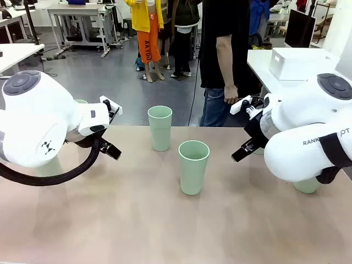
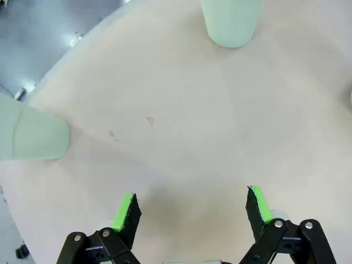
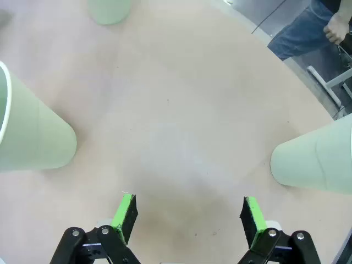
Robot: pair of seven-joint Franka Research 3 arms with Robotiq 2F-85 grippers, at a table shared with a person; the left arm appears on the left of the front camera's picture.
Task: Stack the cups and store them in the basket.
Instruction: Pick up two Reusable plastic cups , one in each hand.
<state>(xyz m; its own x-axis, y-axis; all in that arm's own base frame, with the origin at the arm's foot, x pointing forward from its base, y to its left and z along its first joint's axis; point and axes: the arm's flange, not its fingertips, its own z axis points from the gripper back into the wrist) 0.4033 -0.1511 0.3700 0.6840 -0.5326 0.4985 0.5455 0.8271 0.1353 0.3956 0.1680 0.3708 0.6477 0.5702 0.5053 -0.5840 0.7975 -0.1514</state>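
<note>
Stacking not started, by my read. My left claw (image 2: 192,206) is wide apart with nothing between the pads, hanging over bare table (image 1: 137,220). My right claw (image 3: 190,212) is the same, spread and empty. The cups stand singly as far as I can see. The far cup (image 1: 160,127) is upright near the middle, toward the person's edge. The near cup (image 1: 193,166) is upright in front of it and a bit to the right. The two are near each other but apart, rims up, nothing inside that shows. A right-side cup (image 1: 307,186) peeks out below my right arm, mostly hidden. A left-side cup (image 1: 49,165) sits half hidden under my left arm, and what looks like another rim (image 1: 81,101) shows behind that arm. In the left wrist view there is a cup ahead (image 2: 231,22) and a cup at the edge (image 2: 30,135), both well clear of the pads. In the right wrist view a big cup (image 3: 33,137) lies to one side and a second cup (image 3: 316,159) to the other, with a third cup (image 3: 110,11) farther ahead. The claw sits between the first two and touches neither. No cup is nested in another and none is gripped. Left to do: every stacking step, then the whole stack into the basket. The person (image 1: 223,55) stands at the far edge, not touching any cup.
</note>
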